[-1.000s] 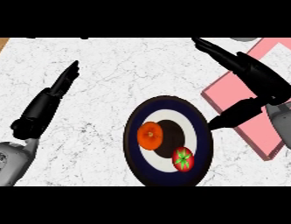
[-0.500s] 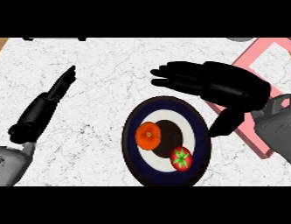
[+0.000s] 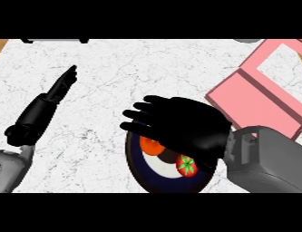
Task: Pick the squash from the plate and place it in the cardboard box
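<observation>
Right hand (image 3: 180,127): over the plate (image 3: 136,165), fingers wide
Squash (image 3: 151,146): on plate
Left hand (image 3: 49,102): fingers straight, resting left

The right hand (image 3: 180,129) spreads over the plate (image 3: 140,170), hiding its upper half and the upper part of the orange squash (image 3: 150,146), so whether the fingers (image 3: 136,118) touch the squash cannot be told. The plate's brown centre beside the red-and-green item (image 3: 187,166) is mostly covered. The pink cardboard box (image 3: 260,97) is cut off at the right edge, and the plate's lower rim at the bottom.
</observation>
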Controlling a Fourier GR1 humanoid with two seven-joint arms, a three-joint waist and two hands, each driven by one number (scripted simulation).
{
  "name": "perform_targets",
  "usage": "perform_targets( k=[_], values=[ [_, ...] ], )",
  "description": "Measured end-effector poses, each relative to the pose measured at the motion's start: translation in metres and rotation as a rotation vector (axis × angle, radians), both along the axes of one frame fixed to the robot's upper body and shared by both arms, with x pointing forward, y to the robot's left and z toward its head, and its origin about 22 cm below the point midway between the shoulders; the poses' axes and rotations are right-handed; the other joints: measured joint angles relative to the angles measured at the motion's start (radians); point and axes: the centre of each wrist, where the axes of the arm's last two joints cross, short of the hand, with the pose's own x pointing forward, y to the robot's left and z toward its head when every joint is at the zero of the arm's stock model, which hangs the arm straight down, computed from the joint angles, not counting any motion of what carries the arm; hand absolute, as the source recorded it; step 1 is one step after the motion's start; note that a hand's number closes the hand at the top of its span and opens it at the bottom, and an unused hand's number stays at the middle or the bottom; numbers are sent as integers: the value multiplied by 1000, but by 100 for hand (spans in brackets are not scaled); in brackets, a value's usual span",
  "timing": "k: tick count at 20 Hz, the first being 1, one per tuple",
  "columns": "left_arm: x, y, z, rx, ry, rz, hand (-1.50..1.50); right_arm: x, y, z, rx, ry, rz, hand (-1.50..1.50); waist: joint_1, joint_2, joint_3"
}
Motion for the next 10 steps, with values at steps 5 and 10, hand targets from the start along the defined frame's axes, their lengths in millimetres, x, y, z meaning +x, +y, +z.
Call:
perform_targets(
  k=[5, 10],
  values=[
    [-2, 4, 0, -2, -3, 2, 0, -23, 19, -9, -78, 2, -54, -150, -1, 2, 0],
    [-1, 2, -5, -2, -7, 6, 0, -32, 27, -19, -125, 21, -81, -150, -1, 4, 1]
  ],
)
